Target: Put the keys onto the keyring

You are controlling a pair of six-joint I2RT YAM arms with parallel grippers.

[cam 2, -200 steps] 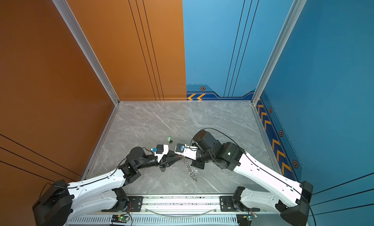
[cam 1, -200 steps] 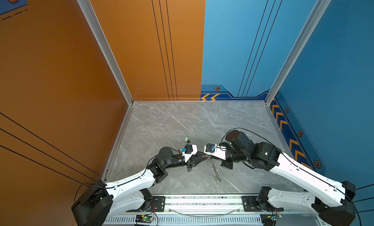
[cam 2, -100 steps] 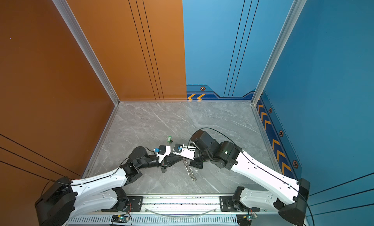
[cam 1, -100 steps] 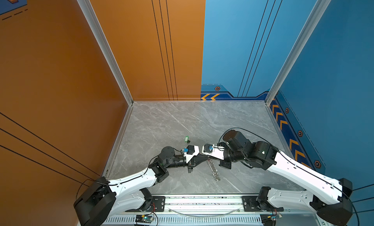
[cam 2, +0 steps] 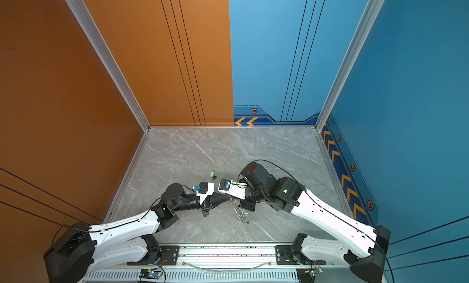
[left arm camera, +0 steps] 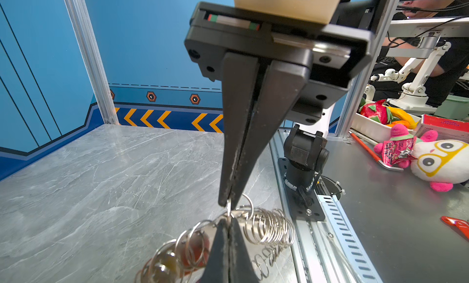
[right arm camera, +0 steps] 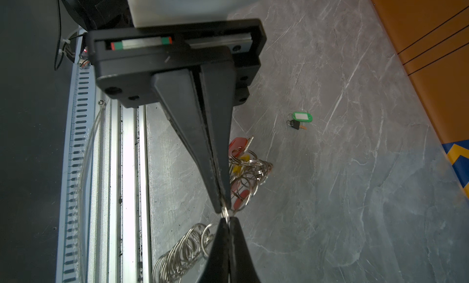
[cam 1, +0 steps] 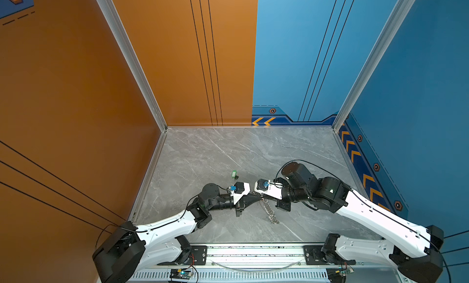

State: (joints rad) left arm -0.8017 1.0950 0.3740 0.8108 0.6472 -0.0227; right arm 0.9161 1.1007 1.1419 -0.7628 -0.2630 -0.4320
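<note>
The keyring is a chain of silver wire rings hanging from my grippers in the air above the grey surface, also seen in a top view. My left gripper and right gripper meet tip to tip, and each is shut on the same ring at the chain's upper end. Keys with a red tag and a yellow tag hang among the rings. Apart from them, a green-tagged key lies loose on the table beyond the left gripper, and it also shows in the right wrist view.
An aluminium rail runs along the table's front edge and carries both arm bases. Orange and blue walls close the other three sides. Outside the cell, the left wrist view shows a plush toy and a bin of toys.
My left gripper's jaws have closed onto the ring. The right arm has hardly moved. The chain and the green-tagged key are where they were.
</note>
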